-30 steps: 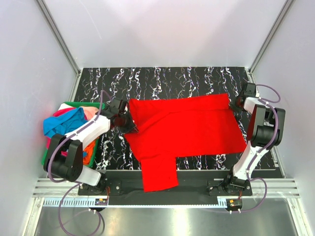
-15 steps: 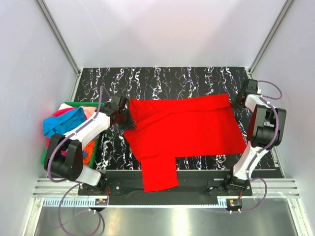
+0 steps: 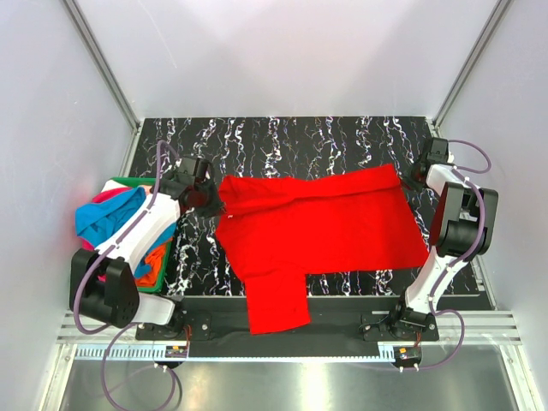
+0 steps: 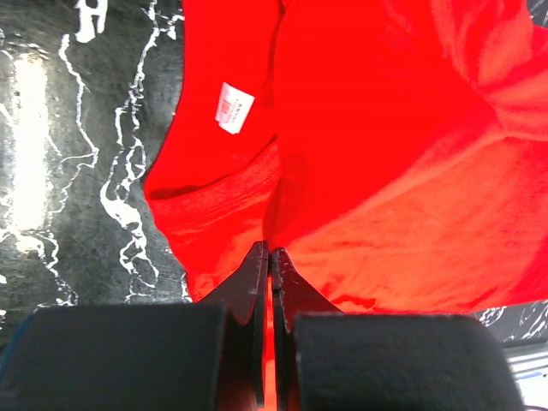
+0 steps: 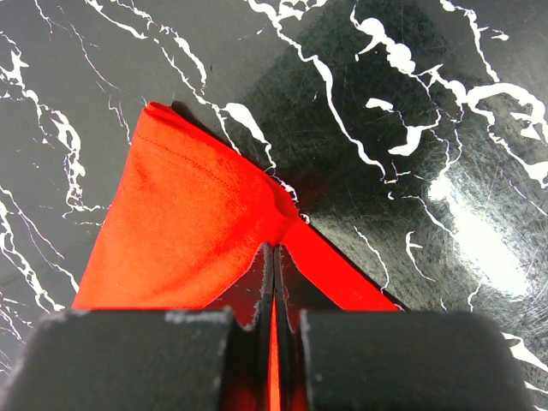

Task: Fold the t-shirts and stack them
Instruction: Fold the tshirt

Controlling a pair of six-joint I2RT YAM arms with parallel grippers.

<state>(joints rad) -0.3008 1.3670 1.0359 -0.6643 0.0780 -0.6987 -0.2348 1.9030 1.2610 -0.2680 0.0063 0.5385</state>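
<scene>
Left gripper (image 3: pixel 206 202) pulled leftward (arm bent), right gripper (image 3: pixel 414 179) outstretched, both pinching red t-shirt (image 3: pixel 330 224)

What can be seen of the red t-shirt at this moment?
The red t-shirt, plain soft cloth, lies spread across the black marbled table, one sleeve reaching past its near edge. A white label shows at its left end. The left gripper pinches its left edge, the right gripper its far right corner.

Black white-veined table (image 3: pixel 342 137), plain pale walls (image 3: pixel 282 51), aluminium corner posts (image 3: pixel 103 60), even light
</scene>
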